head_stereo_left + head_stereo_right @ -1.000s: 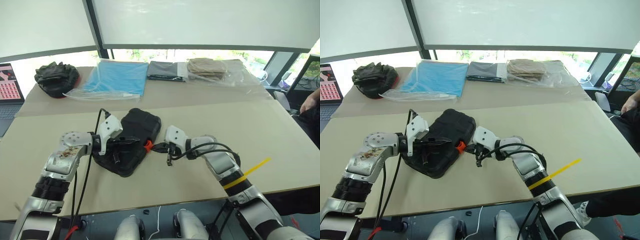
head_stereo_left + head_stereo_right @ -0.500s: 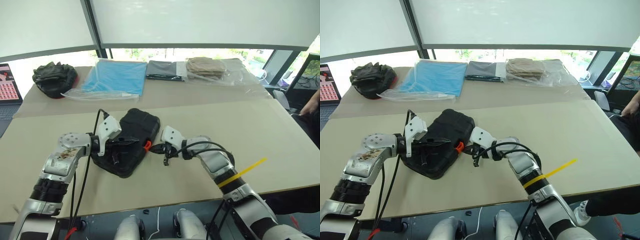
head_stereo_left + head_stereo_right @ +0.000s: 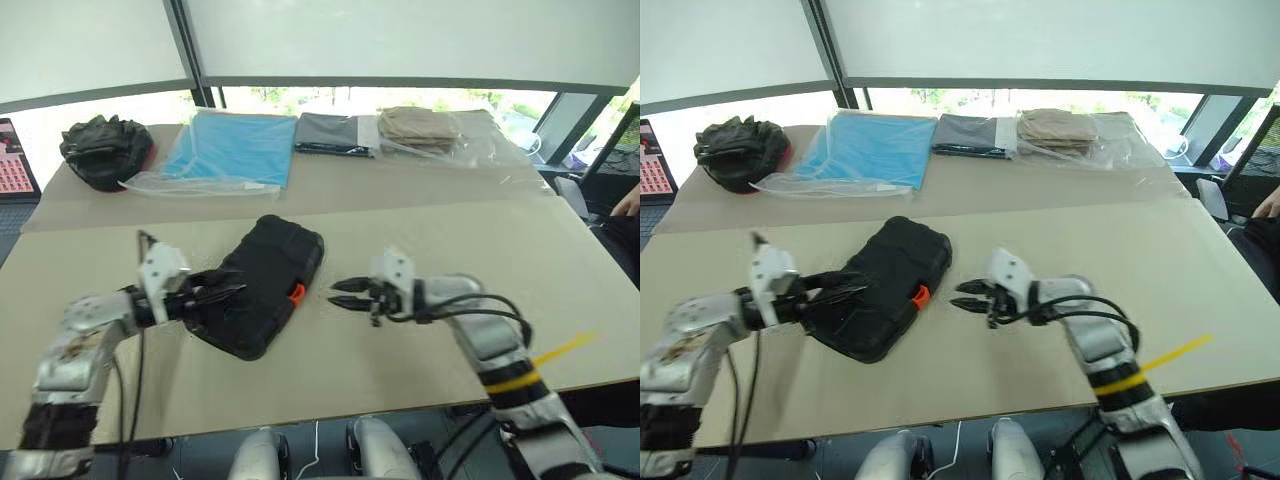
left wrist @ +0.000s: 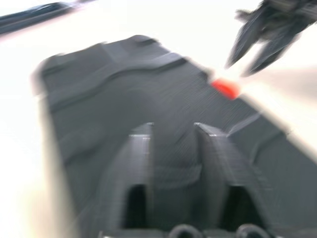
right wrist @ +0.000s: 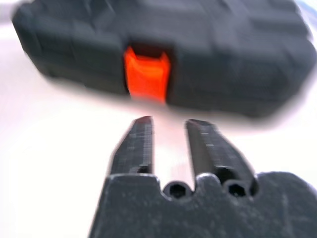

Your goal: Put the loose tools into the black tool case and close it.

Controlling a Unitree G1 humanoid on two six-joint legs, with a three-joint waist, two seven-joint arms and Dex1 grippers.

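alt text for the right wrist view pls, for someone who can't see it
A closed black tool case lies on a pale table, its orange latch facing the camera. The right gripper points at the latch from a short way off, its two black fingers slightly apart with nothing between them.

Along the beige desk's (image 3: 420,390) far edge lie a black lumpy fabric bundle (image 3: 104,150), a bagged blue folded cloth (image 3: 232,150), a dark grey folded cloth (image 3: 336,133) and a bagged tan folded cloth (image 3: 420,128).

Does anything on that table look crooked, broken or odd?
Little. The closed black tool case lies askew, at a slant to the table's edge, its orange latch facing the right.
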